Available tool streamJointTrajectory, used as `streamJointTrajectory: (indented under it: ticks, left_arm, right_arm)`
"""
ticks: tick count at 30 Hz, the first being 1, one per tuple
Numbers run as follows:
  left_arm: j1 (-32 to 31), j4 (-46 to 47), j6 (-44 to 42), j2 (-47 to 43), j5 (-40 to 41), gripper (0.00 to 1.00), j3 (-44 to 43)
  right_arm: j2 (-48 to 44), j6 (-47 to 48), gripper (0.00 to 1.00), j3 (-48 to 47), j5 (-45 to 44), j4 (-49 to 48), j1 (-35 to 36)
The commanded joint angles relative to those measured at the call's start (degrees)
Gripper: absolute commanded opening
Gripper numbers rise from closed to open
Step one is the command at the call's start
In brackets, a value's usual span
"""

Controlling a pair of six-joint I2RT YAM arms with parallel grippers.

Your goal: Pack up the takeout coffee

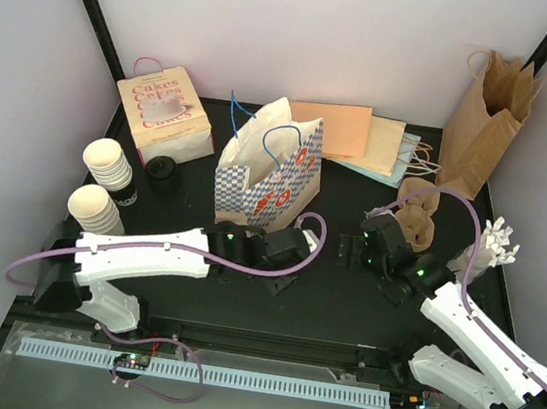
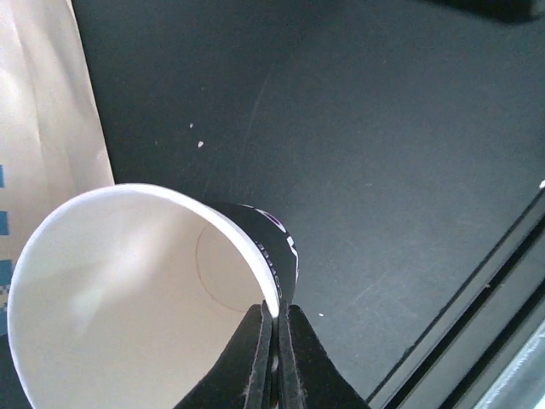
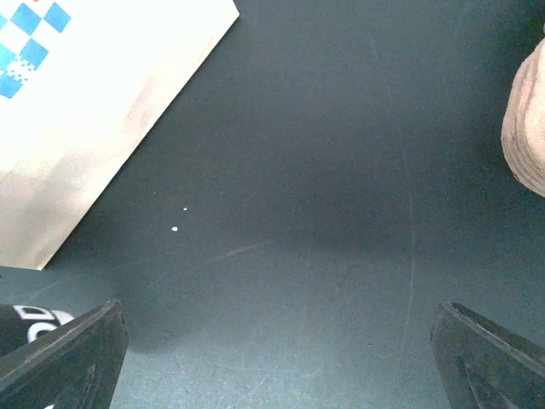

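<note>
In the left wrist view my left gripper (image 2: 275,319) is shut on the rim of a paper cup (image 2: 128,298), one finger inside and one outside. The cup is white inside, with a black lettered band on its outer wall. It hangs above the dark mat beside the checkered bag (image 2: 43,111). From above, my left gripper (image 1: 286,262) sits just in front of that bag (image 1: 268,169), and the held cup is hidden under it. Two stacks of cream ribbed cups (image 1: 105,164) and black lids (image 1: 162,172) stand at the left. My right gripper (image 3: 277,358) is open over bare mat.
A pink "Cakes" box (image 1: 164,115) stands at the back left. Flat paper bags (image 1: 363,138) lie behind the checkered bag. A tall brown paper bag (image 1: 486,122) stands at the back right, with a brown pulp cup carrier (image 1: 416,208) in front of it.
</note>
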State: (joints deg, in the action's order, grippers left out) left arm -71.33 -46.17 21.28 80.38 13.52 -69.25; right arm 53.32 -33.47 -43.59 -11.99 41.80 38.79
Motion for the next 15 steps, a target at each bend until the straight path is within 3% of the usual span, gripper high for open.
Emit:
streamJointTrajectory:
  ticks: [1, 15]
  left_arm:
    - [-0.3, -1.14, -1.01, 4.12, 3.67, 0.01, -3.74]
    - [-0.2, -5.56, -0.62, 14.91, 4.48, 0.04, -9.94]
  right_arm:
    - [-1.65, -2.82, 1.0, 0.63, -1.77, 0.62, -0.47]
    - [-7.52, -6.05, 1.0, 2.08, -6.82, 2.11, -0.67]
